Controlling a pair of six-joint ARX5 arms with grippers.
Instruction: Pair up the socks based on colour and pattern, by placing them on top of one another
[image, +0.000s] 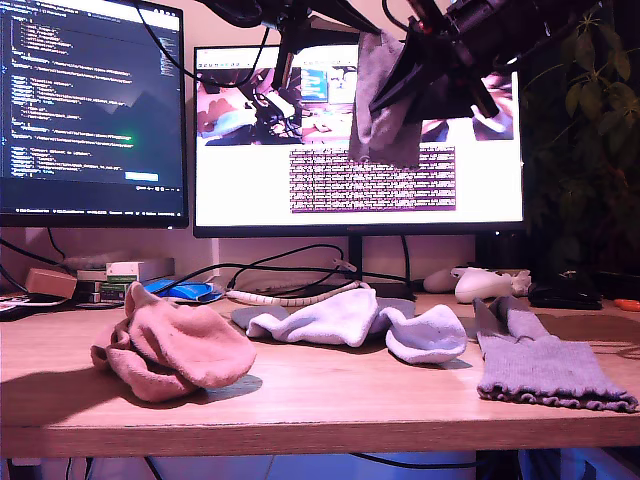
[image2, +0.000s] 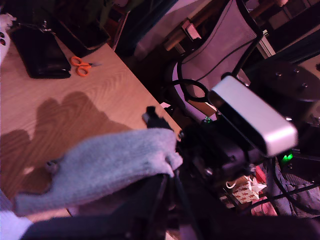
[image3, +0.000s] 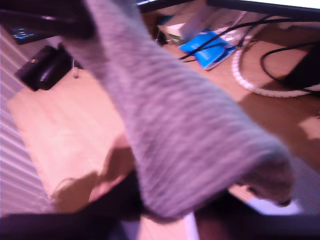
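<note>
Clamped in my first gripper (image2: 167, 182), a grey sock (image: 385, 100) hangs high before your monitor (image: 250, 190).
You can't tell my second gripper's (image3: 150, 220) grip; that sock covers it. On the table (image: 320, 410) lie pink socks (image: 175, 350), white socks (image: 330, 320) and a flat grey sock (image: 545, 365).

Ext cam low at desk (image: 300, 400) front, facing monitors; wrist cams high, close, looking down.

tabletop (image: 300, 400) | pile of socks (image: 175, 350) at exterior view's left, near edge | two socks (image: 360, 325) centre, farther back | flat sock (image: 545, 365) at exterior view's right | hanging sock (image: 385, 100) high above, before the monitors (image: 250, 180)
</note>
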